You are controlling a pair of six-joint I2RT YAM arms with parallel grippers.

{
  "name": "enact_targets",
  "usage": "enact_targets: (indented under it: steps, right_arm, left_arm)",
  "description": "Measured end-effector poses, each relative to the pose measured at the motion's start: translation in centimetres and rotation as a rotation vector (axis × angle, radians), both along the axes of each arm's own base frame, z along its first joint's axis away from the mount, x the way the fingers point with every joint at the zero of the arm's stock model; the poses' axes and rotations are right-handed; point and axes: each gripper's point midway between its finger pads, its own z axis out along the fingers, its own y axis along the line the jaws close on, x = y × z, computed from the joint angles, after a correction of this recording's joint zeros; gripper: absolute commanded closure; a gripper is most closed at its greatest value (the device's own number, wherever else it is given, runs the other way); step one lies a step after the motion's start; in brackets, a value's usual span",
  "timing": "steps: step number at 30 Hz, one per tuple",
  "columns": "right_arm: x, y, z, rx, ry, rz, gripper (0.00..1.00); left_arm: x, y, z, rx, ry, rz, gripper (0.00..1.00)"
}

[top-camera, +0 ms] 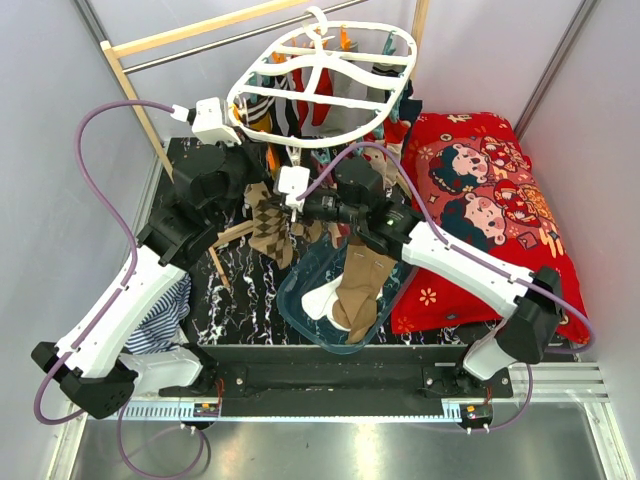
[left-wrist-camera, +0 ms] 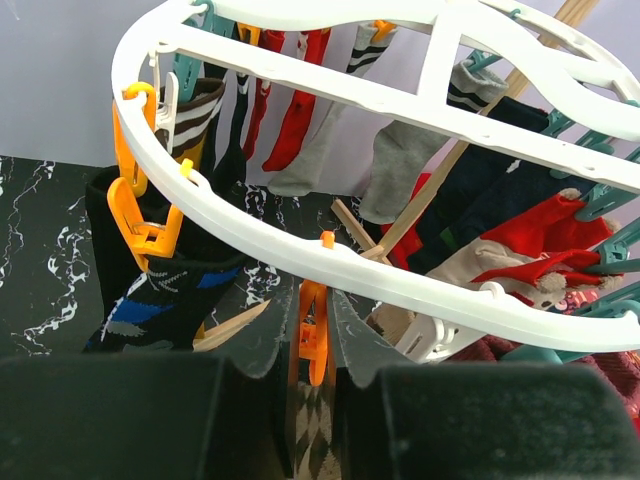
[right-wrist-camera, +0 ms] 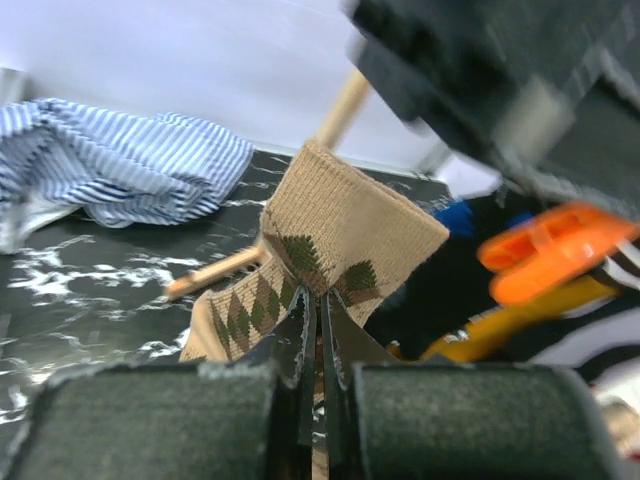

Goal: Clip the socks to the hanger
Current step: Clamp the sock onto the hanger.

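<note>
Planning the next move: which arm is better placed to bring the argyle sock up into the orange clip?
Right. The right gripper is shut on the tan argyle sock, so it can likely lift it in. The left gripper is occupied, pinching the orange clip under the hanger rim.

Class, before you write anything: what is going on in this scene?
Two robot arms are clipping socks to a white hanger. The right gripper pinches a tan argyle sock, held up near the hanger. The left gripper is closed on an orange clip under the rim. Several socks already hang; more lie in the tub.
</note>
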Motion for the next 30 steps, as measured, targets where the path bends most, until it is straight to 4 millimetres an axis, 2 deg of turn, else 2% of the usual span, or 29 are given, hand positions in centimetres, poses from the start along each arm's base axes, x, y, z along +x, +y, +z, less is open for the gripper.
enact_targets:
  steps: [6, 12, 19, 30]
  right_arm:
    - [3.0, -1.3, -1.0, 0.011, -0.009, -0.095, 1.00]
    - [4.4, -2.2, -2.0, 0.012, -0.002, -0.138, 1.00]
    - [5.3, -2.8, -1.8, 0.028, -0.005, -0.162, 1.00]
    - [5.4, -2.7, -0.9, 0.063, -0.013, -0.164, 1.00]
  left_arm:
    - [0.0, 0.0, 0.0, -0.001, 0.000, -0.001, 1.00]
    - [-0.1, -0.1, 0.0, -0.001, 0.000, -0.006, 1.00]
    - [-0.1, -0.1, 0.0, -0.002, 0.000, -0.010, 1.00]
    - [-0.1, -0.2, 0.0, -0.002, 0.000, -0.014, 1.00]
